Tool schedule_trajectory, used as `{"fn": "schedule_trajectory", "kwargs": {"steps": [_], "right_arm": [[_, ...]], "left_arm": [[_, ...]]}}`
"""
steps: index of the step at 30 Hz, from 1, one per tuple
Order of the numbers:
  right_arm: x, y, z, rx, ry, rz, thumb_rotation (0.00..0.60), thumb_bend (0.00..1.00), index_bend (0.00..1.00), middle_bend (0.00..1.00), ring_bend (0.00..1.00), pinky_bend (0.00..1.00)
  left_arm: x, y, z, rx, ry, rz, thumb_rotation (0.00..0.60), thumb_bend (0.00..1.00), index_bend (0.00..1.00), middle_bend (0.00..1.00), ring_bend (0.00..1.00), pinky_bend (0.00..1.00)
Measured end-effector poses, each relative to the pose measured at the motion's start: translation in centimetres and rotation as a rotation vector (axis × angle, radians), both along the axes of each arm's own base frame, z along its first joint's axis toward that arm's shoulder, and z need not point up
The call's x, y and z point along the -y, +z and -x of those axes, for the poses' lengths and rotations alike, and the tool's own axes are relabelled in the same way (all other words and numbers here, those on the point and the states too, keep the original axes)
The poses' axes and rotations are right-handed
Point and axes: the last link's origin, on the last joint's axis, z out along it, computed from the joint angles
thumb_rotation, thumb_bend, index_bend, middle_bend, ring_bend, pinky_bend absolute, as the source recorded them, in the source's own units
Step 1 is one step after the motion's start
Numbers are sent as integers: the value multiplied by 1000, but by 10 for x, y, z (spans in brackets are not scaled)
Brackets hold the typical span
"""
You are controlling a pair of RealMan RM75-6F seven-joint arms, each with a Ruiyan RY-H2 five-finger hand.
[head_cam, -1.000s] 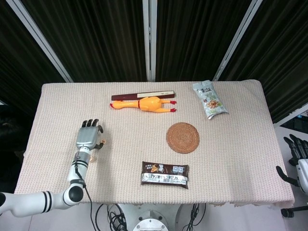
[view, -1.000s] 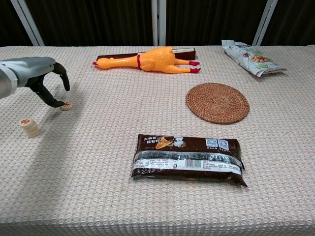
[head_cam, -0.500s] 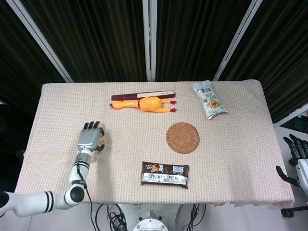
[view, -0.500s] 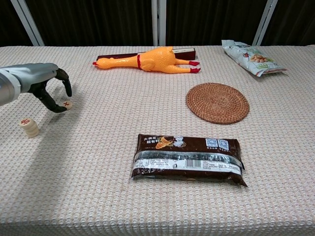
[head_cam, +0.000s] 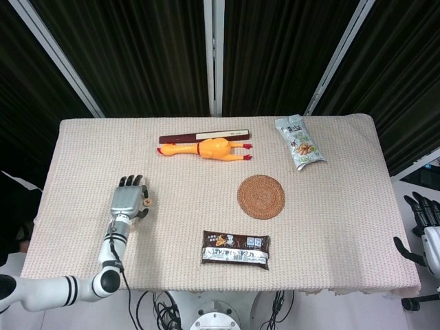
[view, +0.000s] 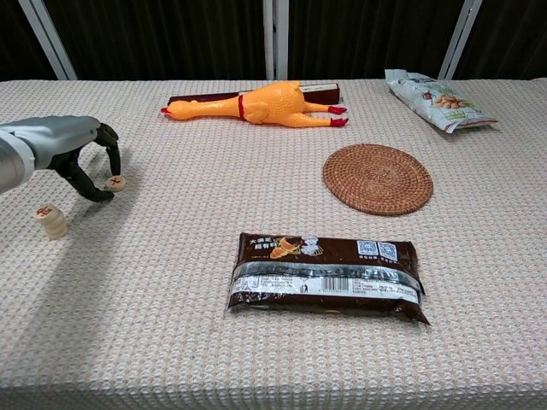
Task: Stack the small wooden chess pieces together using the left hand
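Chess piece [view: 116, 182]: loose one, at my open left robot hand [view: 79, 152], flat on the table [view: 256, 359].
Stack [view: 50, 220]: near the left edge, apart from it.
Right robot hand [head_cam: 423, 230]: fingers apart, holding nothing, off the table's right side.

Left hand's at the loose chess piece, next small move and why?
Probably close the fingers on it, then lift. In the chest view the left hand arches over the single chess piece, fingertips down beside it, but the piece looks still flat on the cloth, not clearly held. The stack of pieces stands apart, nearer the table edge, waiting for it.
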Motion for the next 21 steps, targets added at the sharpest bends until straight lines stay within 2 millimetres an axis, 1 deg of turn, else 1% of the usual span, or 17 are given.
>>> {"fn": "schedule_trajectory", "kwargs": {"steps": [10, 21], "right_arm": [[1, 0, 0, -5, -3, -9, 600, 271, 0, 0, 0, 0], [1, -1, 0, -10, -6, -13, 600, 271, 0, 0, 0, 0]], "left_arm": [[-1, -3, 3, 21, 5, -1, 600, 267, 468, 66, 0, 0], [-2, -1, 2, 40, 6, -18, 600, 286, 503, 81, 0, 0]]}}
